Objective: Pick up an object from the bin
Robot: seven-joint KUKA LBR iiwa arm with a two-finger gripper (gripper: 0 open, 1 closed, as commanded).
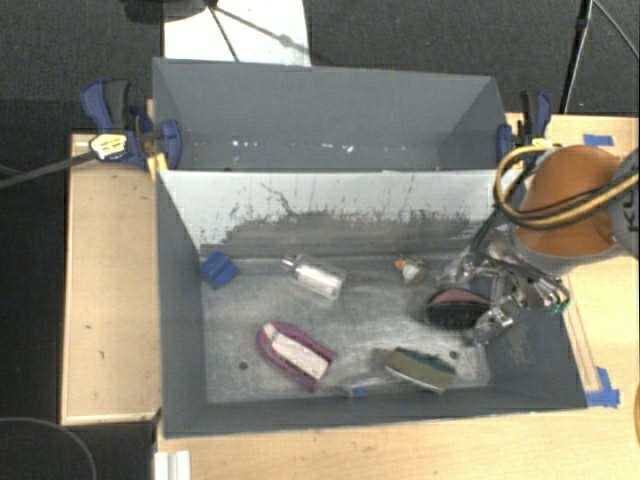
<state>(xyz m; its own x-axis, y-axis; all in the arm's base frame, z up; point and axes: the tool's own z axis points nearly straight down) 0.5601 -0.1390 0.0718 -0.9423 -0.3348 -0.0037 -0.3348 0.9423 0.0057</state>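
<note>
closest to the lens, a green-and-grey sponge [420,368] lies by the front wall of the grey bin [330,118] at 5 o'clock, with a purple-and-white packet [293,351] at 7 o'clock. the robot's gripper [477,298], below its orange wrist cover [565,203], sits low at 3 o'clock, fingers [488,326] at a dark oval object. the dark oval object [452,310] has a reddish top and is at the gripper's 9 o'clock side; whether they touch cannot be told. a clear bottle [315,276] rests at 10 o'clock, a blue block [217,269] beyond it by the left wall, and a small orange-tipped piece [407,267] at 1 o'clock.
</note>
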